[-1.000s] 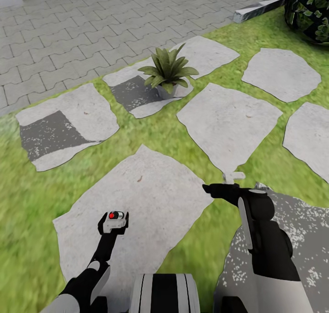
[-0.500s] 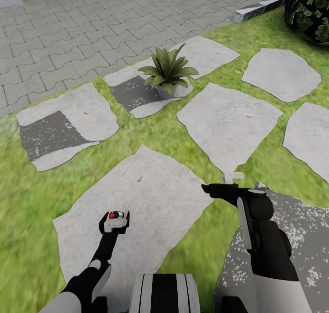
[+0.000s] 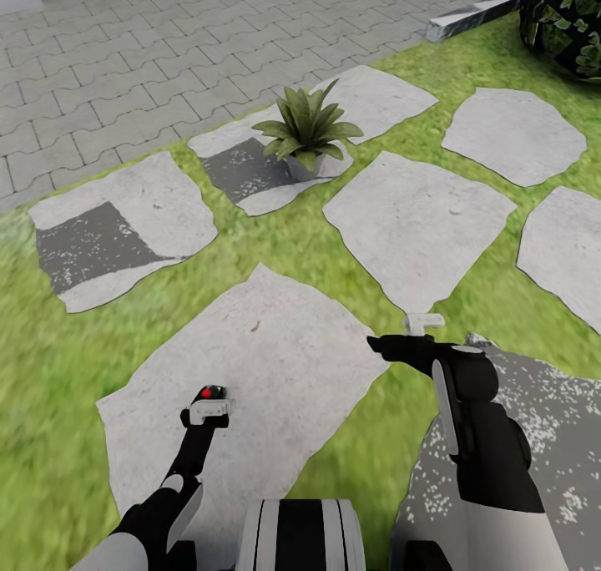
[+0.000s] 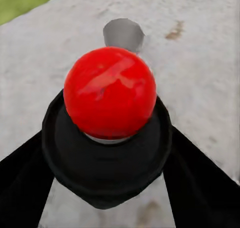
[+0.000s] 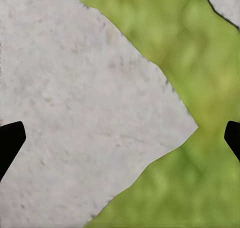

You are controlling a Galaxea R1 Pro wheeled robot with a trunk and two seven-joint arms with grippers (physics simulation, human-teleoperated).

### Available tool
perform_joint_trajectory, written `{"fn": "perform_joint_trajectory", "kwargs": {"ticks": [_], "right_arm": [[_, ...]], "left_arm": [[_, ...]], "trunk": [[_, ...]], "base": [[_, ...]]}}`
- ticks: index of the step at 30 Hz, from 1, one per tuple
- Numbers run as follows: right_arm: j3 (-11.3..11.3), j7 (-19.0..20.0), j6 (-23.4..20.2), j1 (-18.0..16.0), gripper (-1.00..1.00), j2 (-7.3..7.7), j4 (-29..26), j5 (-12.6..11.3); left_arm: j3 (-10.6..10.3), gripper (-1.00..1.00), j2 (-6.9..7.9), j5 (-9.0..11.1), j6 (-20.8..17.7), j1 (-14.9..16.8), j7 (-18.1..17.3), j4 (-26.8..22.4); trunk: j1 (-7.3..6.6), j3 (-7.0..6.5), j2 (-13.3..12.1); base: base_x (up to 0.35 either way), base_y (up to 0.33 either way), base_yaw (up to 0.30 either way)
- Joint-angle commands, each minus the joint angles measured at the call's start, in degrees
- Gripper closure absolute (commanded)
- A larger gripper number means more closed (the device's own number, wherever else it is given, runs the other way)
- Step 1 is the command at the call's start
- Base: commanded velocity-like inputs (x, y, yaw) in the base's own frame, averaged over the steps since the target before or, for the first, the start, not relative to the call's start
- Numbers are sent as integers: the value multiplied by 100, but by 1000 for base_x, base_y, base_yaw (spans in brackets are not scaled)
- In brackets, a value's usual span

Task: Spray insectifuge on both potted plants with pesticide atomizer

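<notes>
Pesticide atomizer [image 3: 209, 403] clamped in left gripper [image 3: 208, 410], red tip up.

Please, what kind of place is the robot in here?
Most likely a garden or yard outdoors. Flat stepping stones lie in a green lawn, grey paving runs beyond it, and a small potted plant stands on one stone.
</notes>
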State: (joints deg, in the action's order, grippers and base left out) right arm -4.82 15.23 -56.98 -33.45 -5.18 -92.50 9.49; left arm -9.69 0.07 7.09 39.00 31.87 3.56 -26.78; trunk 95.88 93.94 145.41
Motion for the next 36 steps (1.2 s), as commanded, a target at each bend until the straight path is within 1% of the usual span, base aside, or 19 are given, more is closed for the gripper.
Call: {"fn": "perform_joint_trajectory", "kwargs": {"ticks": [1, 7, 13, 21, 27, 32, 36], "right_arm": [[-10, 59, -21, -3, -100, -7, -5, 61], [-10, 59, -21, -3, -100, -9, -5, 61], [-8, 59, -21, -3, -100, -9, -5, 62], [0, 59, -16, -3, -100, -17, -5, 61], [123, 59, -15, -3, -100, -18, -5, 62], [150, 59, -17, -3, -100, -18, -5, 62], [155, 59, -20, -3, -100, -18, -5, 62]], "left_arm": [[-41, 100, 4, 60, 20, 3, 48, 6], [-41, 100, -16, 64, 20, 3, 48, 0], [-45, 100, -2, 71, 20, 3, 48, -94], [-51, 100, 16, 86, 20, -21, 41, -461], [-57, 100, 11, 98, 15, -30, 39, -521], [-55, 100, 10, 99, 12, -31, 30, -540], [-40, 100, -2, 120, -24, -31, -56, -736]], "trunk": [[-1, 3, 1], [-1, 3, 1], [-1, 3, 1], [-1, 3, 1], [-1, 3, 1], [-1, 3, 1], [-1, 3, 1]], "base": [[0, 0, 0], [0, 0, 0], [0, 0, 0], [0, 0, 0], [0, 0, 0], [0, 0, 0], [0, 0, 0]]}}
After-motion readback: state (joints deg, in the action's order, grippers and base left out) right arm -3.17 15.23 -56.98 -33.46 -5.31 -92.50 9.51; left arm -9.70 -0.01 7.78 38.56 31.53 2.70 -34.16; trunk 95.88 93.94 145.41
